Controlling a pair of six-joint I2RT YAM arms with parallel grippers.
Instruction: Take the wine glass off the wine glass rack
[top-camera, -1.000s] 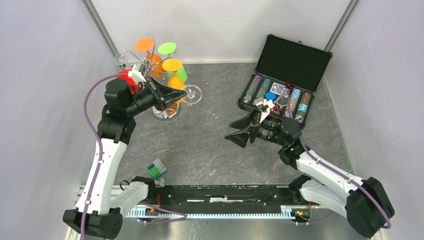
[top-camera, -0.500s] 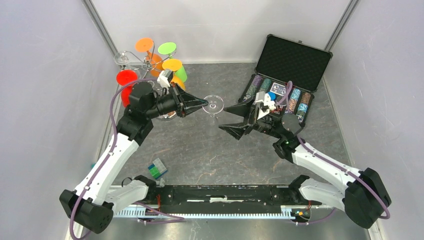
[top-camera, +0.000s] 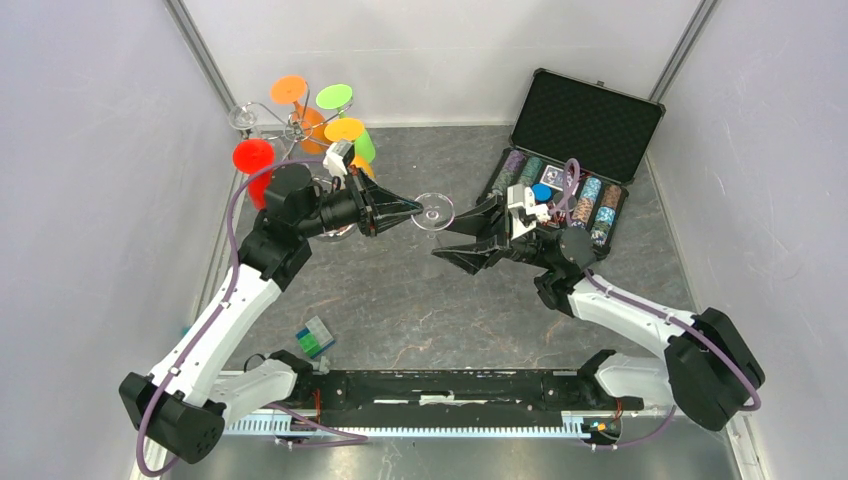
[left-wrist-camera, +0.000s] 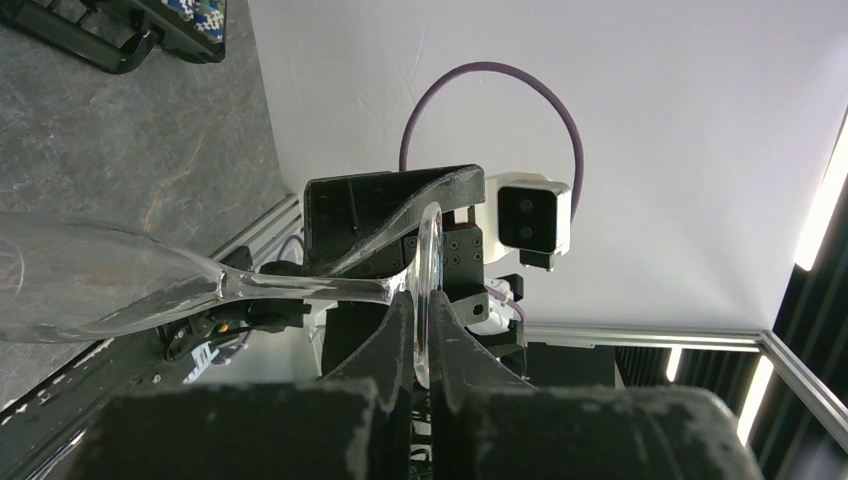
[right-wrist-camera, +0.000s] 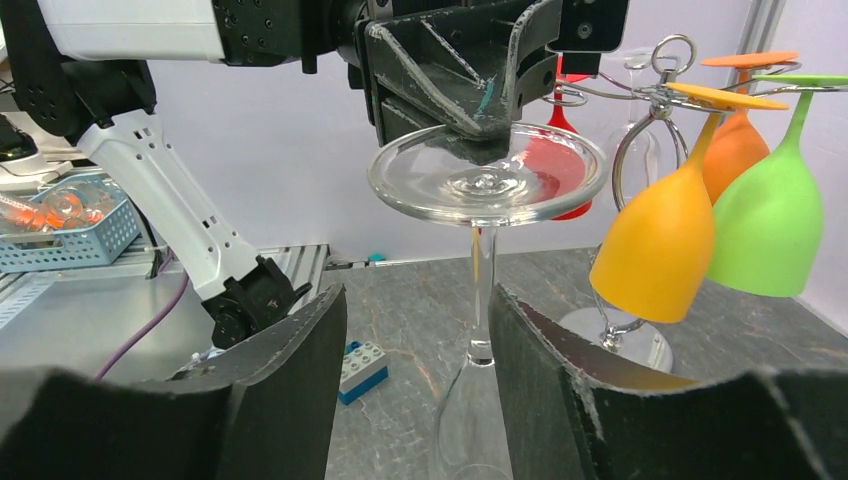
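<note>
1. Clear and colourless, the stemmed wine glass (top-camera: 432, 210) is hanging free of the shiny silver wire rack with curled arms and a mirrored round base (right-wrist-camera: 625, 340). It is hovering over the grey stone-patterned table (top-camera: 400, 300) between the two arms, well apart from the rack, so the lift-off itself looks done.
2. The left gripper (top-camera: 415, 208) is pinching the edge of the glass's flat round foot with its jaws nearly together. It is carrying the glass upside down, bowl pointing at the table.
3. The right gripper (right-wrist-camera: 415, 300) is reaching in under the foot with its jaws apart, one on each side of the thin stem, gripping nothing.
4. What is left is probably a handover or setting the glass down.
5. The glass is looking thin and see-through, and likely slippery. Orange (top-camera: 288, 90), green (top-camera: 334, 97) and red (top-camera: 253, 155) glasses are hanging from the rack.
</note>
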